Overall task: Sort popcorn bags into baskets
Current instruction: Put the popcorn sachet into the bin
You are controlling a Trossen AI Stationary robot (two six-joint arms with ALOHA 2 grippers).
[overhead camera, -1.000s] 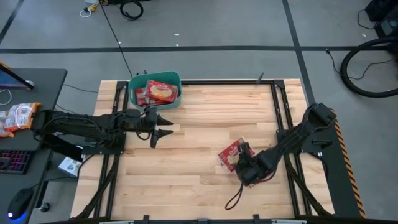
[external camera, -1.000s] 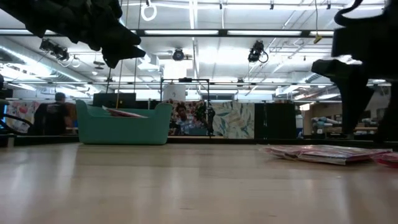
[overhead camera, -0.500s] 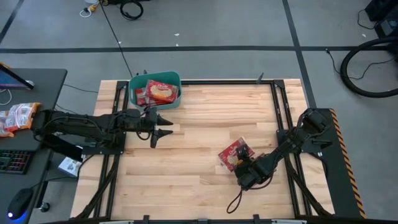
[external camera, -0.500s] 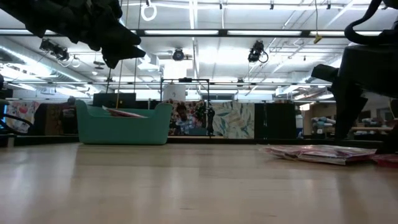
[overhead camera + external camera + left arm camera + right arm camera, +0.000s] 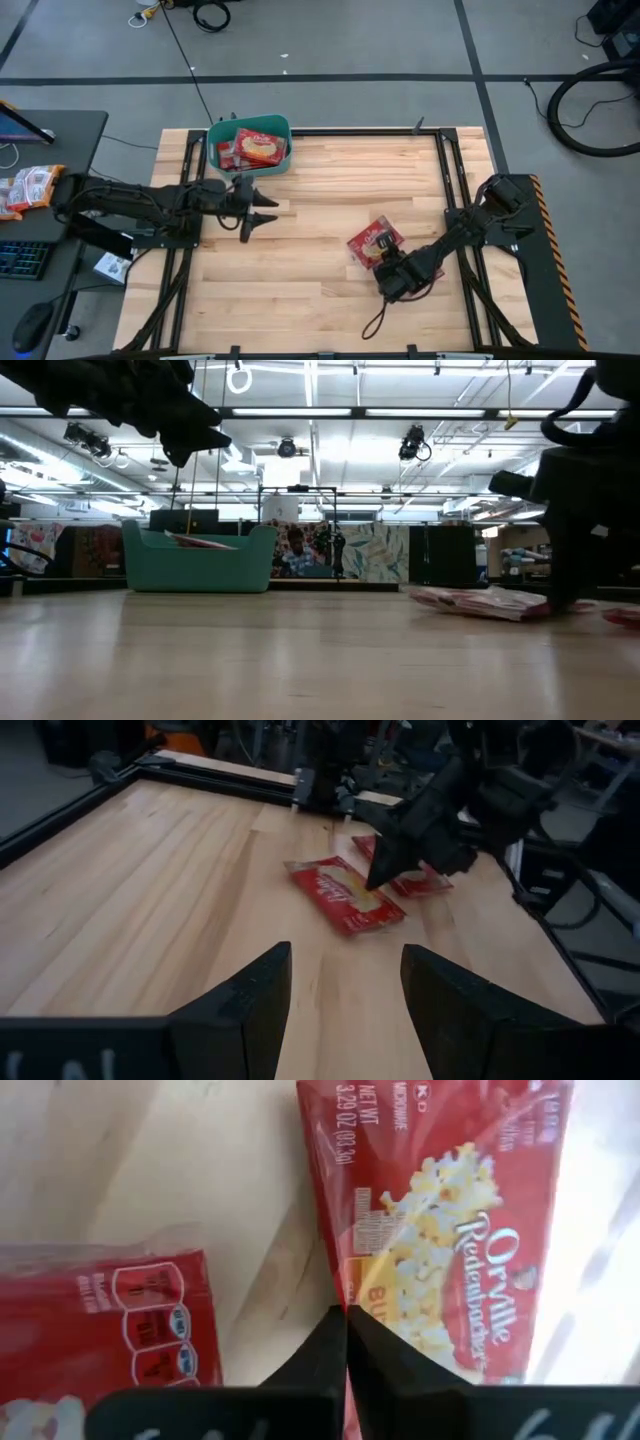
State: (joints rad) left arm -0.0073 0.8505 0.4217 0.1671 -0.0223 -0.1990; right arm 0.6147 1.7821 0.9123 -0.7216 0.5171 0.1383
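We see the right gripper pinching a popcorn bag on the table; the left gripper, fingers spread, hovers near the teal basket.

- You see a teal basket with red popcorn bags inside it, each carrying a yellowish-tan picture.
- Your table is pale, light-brown wood in planks, framed by black rails.
- The popcorn bag on the table is red with a yellow centre; in the right wrist view it shows white lettering, pale yellow popcorn and an orange-yellow patch.
- A second bag beside it is red with a white-outlined panel and small blue marks.
- Both of your arms are black: the left gripper and the right gripper alike.
- The floor is grey with dark lines.
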